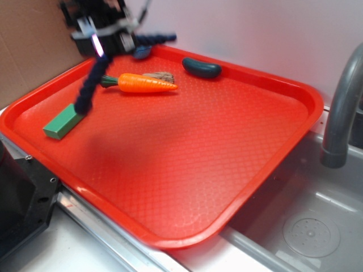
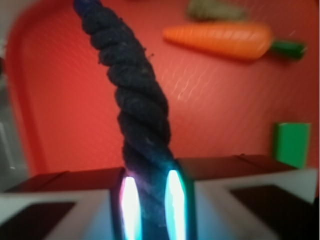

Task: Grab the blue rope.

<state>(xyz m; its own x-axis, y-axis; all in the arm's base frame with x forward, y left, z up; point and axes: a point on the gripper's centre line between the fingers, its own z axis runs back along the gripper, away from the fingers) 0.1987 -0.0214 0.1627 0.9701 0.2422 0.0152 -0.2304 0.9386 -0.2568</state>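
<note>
The blue rope [image 1: 91, 85] is a thick navy twisted cord. My gripper [image 1: 103, 48] holds it at the tray's far left corner, shut on its middle. One length hangs down to the left with its tip by the green block [image 1: 63, 122]; the other end [image 1: 156, 39] sticks out to the right above the tray rim. In the wrist view the rope [image 2: 132, 90] runs up from between the two glowing pads [image 2: 131, 207], which press it on both sides, and my gripper [image 2: 150, 205] is closed around it.
The red tray [image 1: 238, 170] holds a toy carrot [image 1: 144, 83], a dark teal bean-shaped lump [image 1: 201, 67], a brownish scrap [image 1: 160, 75] and a small teal ball [image 1: 142, 52]. A grey faucet [image 1: 340, 102] and sink [image 1: 309, 226] lie to the right. Cardboard stands at the back left.
</note>
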